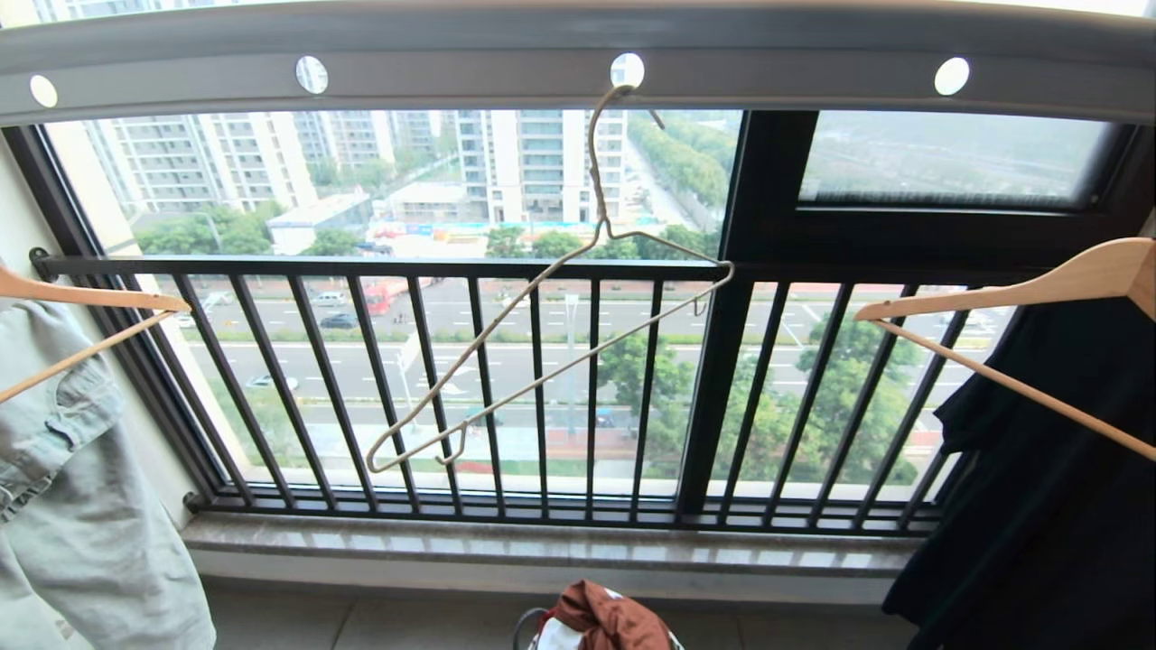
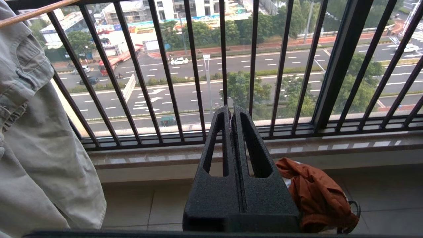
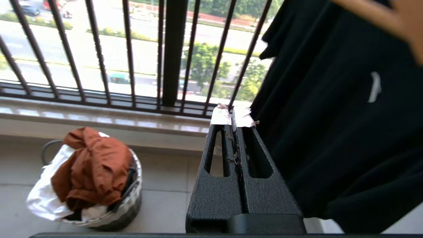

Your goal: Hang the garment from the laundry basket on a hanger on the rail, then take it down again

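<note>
— Outside the black balcony railing (image 1: 506, 379) traffic is passing far below, and overhead the grey rail (image 1: 578, 54) is running across with its round holes. What is hanging from it?

— The cream wire hanger (image 1: 560, 298) is hanging from it, tilted and bare, its hook sitting in one hole.

— And the shorts?

— The rust-brown shorts (image 3: 92, 167) are lying crumpled in the laundry basket (image 3: 130, 198) on the floor by the sill (on top of something white).

— The grippers?

— The left gripper (image 2: 230, 114) is pointing at the railing with fingers pressed together, holding nothing. The right gripper (image 3: 233, 117) is also closed and empty, just beside the black garment (image 3: 347, 115).

— Anything else?

— A pale green denim garment (image 1: 81, 506) is hanging at the left on a wooden hanger (image 1: 81, 298).
</note>
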You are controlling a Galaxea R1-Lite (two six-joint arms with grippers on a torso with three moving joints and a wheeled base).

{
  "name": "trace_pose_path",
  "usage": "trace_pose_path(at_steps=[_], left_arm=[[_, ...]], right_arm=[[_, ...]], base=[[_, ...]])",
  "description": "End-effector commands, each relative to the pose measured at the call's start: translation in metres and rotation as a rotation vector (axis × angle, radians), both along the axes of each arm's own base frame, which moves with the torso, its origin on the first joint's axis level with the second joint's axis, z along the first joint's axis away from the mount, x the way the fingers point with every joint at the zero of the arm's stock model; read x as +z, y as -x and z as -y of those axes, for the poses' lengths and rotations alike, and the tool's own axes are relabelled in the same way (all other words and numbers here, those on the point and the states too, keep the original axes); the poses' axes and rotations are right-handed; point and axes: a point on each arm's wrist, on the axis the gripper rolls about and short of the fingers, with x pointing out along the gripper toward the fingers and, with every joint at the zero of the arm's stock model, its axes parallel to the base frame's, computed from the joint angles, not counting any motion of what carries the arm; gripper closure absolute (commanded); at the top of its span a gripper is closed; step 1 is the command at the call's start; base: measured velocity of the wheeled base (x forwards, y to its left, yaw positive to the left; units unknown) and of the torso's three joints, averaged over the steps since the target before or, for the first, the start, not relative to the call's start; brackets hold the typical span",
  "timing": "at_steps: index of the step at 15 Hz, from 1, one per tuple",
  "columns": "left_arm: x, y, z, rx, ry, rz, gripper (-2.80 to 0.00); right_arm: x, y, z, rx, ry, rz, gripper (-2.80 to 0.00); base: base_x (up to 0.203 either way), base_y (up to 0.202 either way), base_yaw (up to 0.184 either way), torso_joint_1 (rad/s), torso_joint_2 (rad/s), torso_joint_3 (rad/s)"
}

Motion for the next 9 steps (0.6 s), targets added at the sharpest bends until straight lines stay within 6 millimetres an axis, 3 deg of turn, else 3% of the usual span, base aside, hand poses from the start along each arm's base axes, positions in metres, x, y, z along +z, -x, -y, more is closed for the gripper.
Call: trace_pose_path(at_steps=[1, 4, 9], left_arm=[[-0.023, -0.007, 0.000, 0.003, -0.072, -0.052, 0.00], [-0.041, -0.017, 0.000, 0.011, -0.149, -0.041, 0.00], [-0.044, -0.019, -0.001, 0.030, -0.136, -0.019, 0.00]], right_arm=[[-0.021, -0.002, -0.001, 0.020, -0.093, 0.016, 0.00], [-0.025, -0.011, -0.002, 0.055, -0.134, 0.102, 0.00], [-0.039, -0.019, -0.003, 0.122, -0.117, 0.129, 0.00]], base=[[0.000, 0.000, 0.000, 0.000, 0.00, 0.000], [0.000, 0.000, 0.000, 0.000, 0.00, 0.000], [0.000, 0.000, 0.000, 0.000, 0.00, 0.000]])
